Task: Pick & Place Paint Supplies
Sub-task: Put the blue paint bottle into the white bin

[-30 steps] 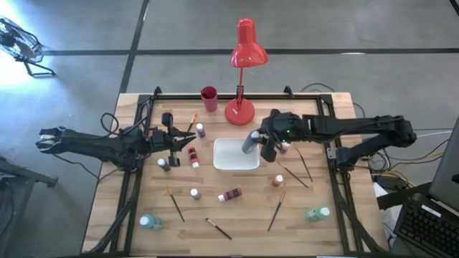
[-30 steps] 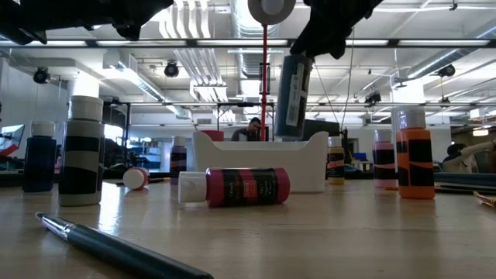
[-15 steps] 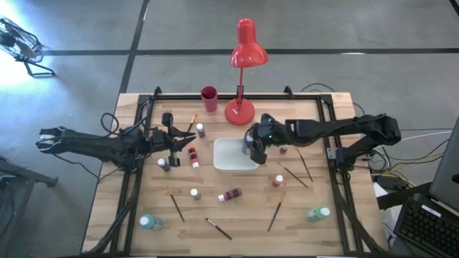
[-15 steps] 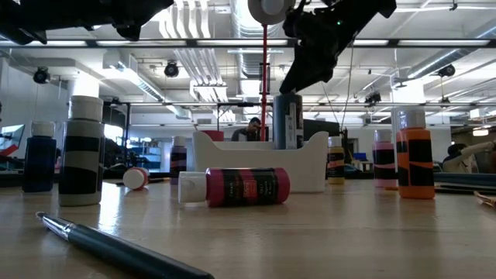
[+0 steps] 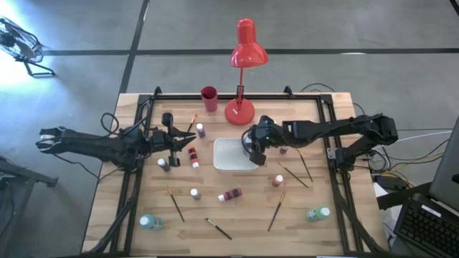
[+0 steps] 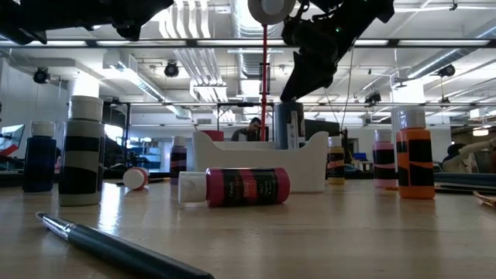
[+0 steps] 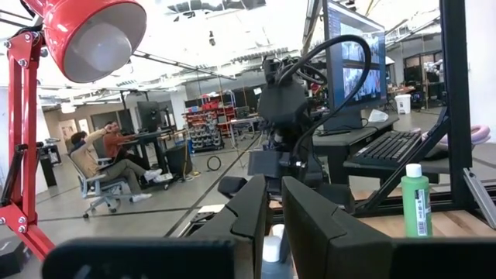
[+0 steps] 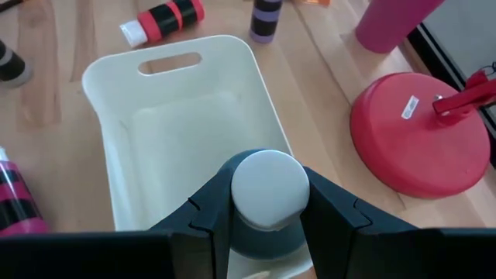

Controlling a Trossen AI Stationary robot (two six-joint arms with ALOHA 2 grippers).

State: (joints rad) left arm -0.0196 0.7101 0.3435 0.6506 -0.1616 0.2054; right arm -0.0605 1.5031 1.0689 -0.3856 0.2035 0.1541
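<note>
Over the white tray [image 5: 228,163], my right tool [image 8: 262,203] grips the first grey-capped bottle [image 8: 268,194], tray otherwise bare; remaining bottles and brushes lie scattered on the surface [image 5: 244,222], my left tool [image 7: 267,225] narrow and idle.

we see a wooden table [image 5: 237,215] with plenty lying directly on it — a white tray [image 5: 231,154] at the middle, a red lamp base [image 5: 239,111] and red cup [image 5: 209,98] behind it. small paint bottles stand or lie scattered: a red one [image 5: 230,194] on its side, teal ones [image 5: 318,213] near the front corners. thin brushes [image 5: 277,210] lie flat — several toward the front edge.
</note>
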